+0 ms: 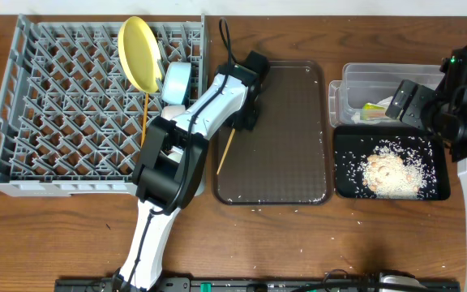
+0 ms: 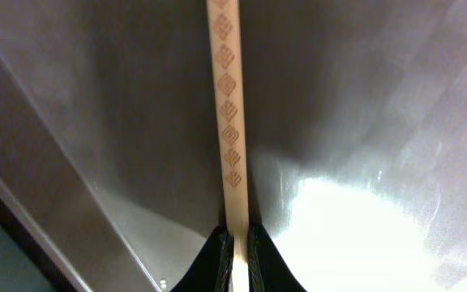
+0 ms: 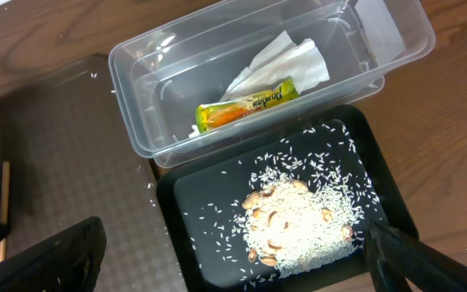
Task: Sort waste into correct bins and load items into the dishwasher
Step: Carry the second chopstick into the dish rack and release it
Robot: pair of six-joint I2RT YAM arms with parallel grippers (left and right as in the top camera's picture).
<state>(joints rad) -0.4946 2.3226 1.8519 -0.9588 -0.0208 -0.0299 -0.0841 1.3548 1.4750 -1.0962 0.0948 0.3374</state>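
My left gripper [image 1: 240, 123] is low over the dark brown serving tray [image 1: 286, 162] and shut on a thin wooden chopstick [image 1: 225, 151]. In the left wrist view the patterned chopstick [image 2: 230, 122] runs straight out from between the closed jaws [image 2: 236, 247]. The grey dish rack [image 1: 47, 122] holds the upright yellow plate [image 1: 142, 53], the light blue bowl [image 1: 177, 81] and a second chopstick [image 1: 145, 120]. My right gripper [image 1: 402, 101] hangs wide open and empty [image 3: 233, 268] over the clear tub [image 3: 136, 122] and black tray [image 3: 193, 211]. The tub holds the wrapper [image 3: 246, 104] and paper scrap [image 3: 286, 58]. Rice and scraps [image 3: 298, 223] lie in the black tray. The white cup and bowl do not clearly show.
The left arm [image 1: 177, 154] stretches across the rack's right wall onto the brown tray. Stray rice grains lie on the wood near the tray's front edge [image 1: 258, 211]. The clear tub [image 1: 355, 81] sits just behind the black tray [image 1: 347, 174] at the right.
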